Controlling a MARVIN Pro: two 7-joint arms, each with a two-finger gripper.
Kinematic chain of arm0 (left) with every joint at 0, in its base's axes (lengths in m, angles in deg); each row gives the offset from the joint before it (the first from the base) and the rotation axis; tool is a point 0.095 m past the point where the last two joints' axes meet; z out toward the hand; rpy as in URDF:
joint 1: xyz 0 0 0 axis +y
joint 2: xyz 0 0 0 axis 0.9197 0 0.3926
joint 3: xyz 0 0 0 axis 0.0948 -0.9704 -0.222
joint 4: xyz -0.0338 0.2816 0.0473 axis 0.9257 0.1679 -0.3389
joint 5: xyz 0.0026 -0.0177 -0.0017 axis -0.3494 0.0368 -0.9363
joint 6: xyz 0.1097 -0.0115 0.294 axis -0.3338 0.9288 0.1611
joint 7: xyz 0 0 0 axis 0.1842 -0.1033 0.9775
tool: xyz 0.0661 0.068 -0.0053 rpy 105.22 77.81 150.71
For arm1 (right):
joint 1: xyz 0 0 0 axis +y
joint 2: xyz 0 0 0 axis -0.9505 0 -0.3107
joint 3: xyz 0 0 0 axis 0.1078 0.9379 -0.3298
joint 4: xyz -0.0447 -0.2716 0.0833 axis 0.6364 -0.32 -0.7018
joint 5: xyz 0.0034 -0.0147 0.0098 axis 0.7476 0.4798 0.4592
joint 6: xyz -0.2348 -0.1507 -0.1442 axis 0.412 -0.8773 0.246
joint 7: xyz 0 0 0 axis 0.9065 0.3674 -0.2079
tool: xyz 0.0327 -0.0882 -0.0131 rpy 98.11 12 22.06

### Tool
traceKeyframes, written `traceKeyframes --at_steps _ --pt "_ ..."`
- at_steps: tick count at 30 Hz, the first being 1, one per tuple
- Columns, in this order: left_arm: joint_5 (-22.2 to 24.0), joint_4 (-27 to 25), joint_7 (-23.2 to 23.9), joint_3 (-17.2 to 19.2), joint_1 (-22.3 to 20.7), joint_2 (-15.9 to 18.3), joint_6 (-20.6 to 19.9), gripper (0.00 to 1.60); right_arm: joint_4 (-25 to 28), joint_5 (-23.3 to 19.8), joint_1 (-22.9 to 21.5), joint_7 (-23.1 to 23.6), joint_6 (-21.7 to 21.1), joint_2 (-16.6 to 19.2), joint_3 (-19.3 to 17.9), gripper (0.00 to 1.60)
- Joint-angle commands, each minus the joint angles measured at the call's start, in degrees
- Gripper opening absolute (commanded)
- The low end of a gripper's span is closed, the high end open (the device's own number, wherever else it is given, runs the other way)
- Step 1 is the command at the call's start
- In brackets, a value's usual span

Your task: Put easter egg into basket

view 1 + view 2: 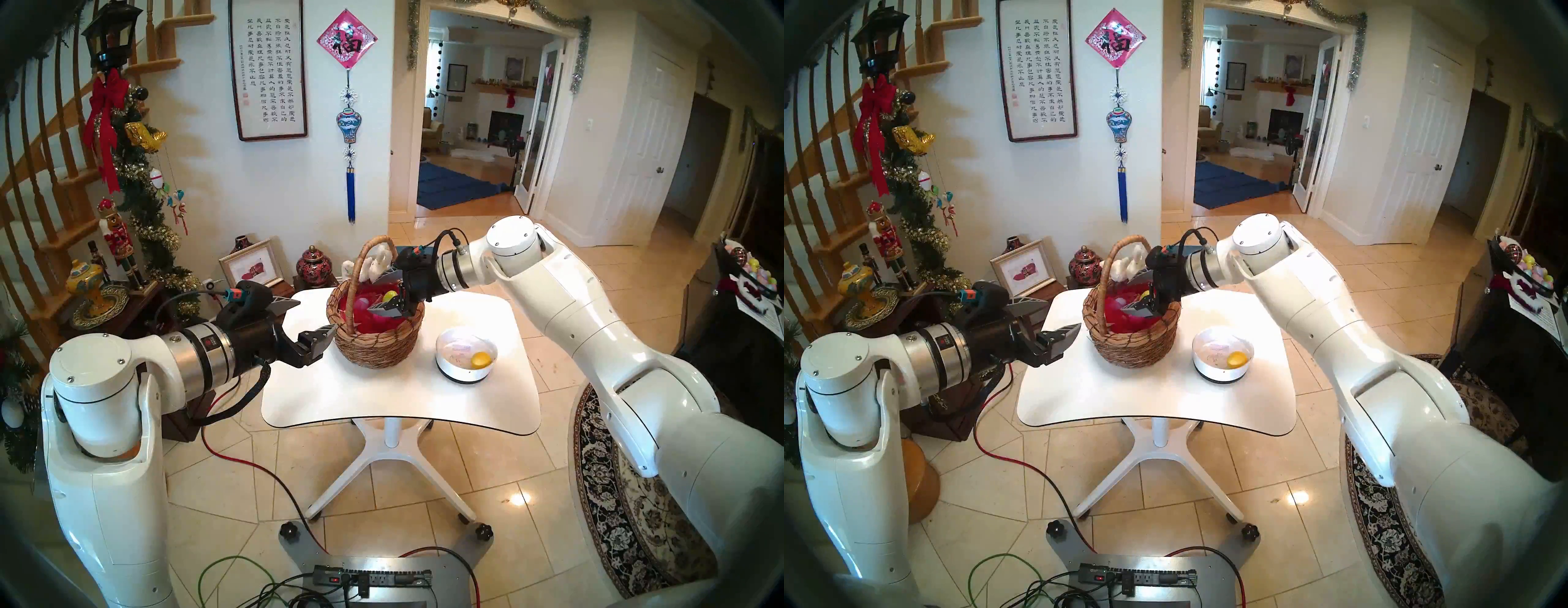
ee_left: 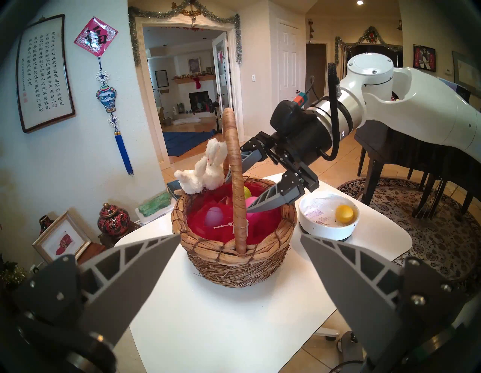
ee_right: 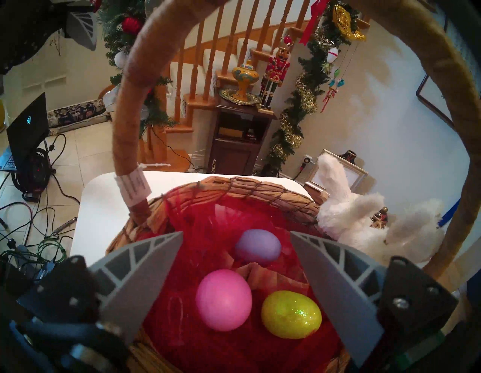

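The brown wicker basket [image 1: 373, 348] with red lining, a tall handle and a white plush bunny [image 1: 375, 265] stands on the white table [image 1: 382, 403]. In the right wrist view, a pink egg [image 3: 223, 299], a purple egg [image 3: 257, 246] and a glittery yellow egg [image 3: 291, 314] lie in the basket [image 3: 255, 190]. My right gripper [image 1: 375, 297] is open and empty, its fingers over the basket's inside on the right of the handle arch, just above the eggs [image 3: 235, 234]. My left gripper [image 1: 316, 315] is open and empty, just left of the basket.
A low white bowl [image 1: 464, 373] with one yellow-orange egg [image 1: 481, 360] sits right of the basket. A dark cabinet with ornaments [image 1: 127, 314] stands left of the table. Cables [image 1: 237, 458] lie on the floor, and a patterned rug [image 1: 615, 509] lies to the right.
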Motion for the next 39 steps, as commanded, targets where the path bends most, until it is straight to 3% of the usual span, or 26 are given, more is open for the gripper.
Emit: traceKeyframes --at_steps 1,10,12,23,39 --pt "0.00 -0.30 0.02 -0.13 -0.10 0.05 0.02 1.60 3.39 -0.48 0.59 -0.24 -0.81 2.12 -1.28 1.42" --pt "0.01 -0.28 0.03 -0.12 -0.11 0.04 0.04 1.60 12.29 -3.55 5.78 0.56 -4.25 9.91 -5.94 1.41" --pt "0.01 -0.28 0.03 -0.11 -0.11 0.04 0.04 1.60 12.62 -3.17 6.48 0.94 -4.41 10.00 -7.05 1.41" --pt "0.02 -0.27 0.03 -0.11 -0.11 0.04 0.04 1.60 20.32 -6.08 15.16 0.98 -6.84 17.73 -13.10 1.41" --pt "0.01 -0.29 0.03 -0.12 -0.11 0.04 0.03 1.60 28.14 -11.38 27.36 -1.61 -7.38 24.73 -22.05 1.37"
